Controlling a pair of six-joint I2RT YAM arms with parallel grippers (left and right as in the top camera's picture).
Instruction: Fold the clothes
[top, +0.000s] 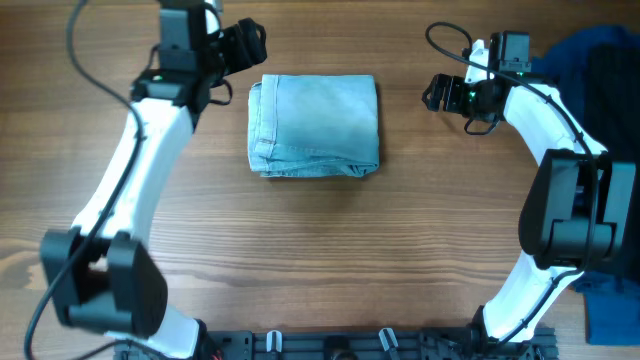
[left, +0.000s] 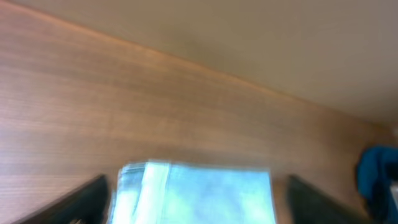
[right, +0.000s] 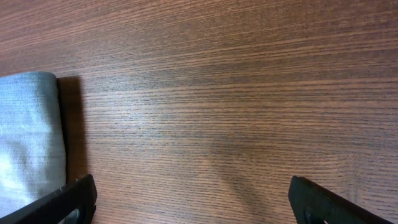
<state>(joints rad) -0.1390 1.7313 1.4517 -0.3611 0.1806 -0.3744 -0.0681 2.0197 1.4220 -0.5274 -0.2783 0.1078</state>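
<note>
The light blue denim shorts (top: 315, 125) lie folded into a compact rectangle at the upper middle of the wooden table. My left gripper (top: 243, 45) is open and empty, raised just up and left of the bundle; its blurred wrist view shows the folded shorts (left: 199, 193) between the spread fingers (left: 196, 202). My right gripper (top: 437, 92) is open and empty, to the right of the shorts and apart from them. Its wrist view shows the shorts' folded edge (right: 28, 137) at the left and bare wood between the fingers (right: 193, 202).
A pile of dark navy-and-black garments (top: 600, 60) lies at the far right edge of the table, with more blue cloth (top: 610, 310) at the lower right. A dark rail (top: 350, 345) runs along the front edge.
</note>
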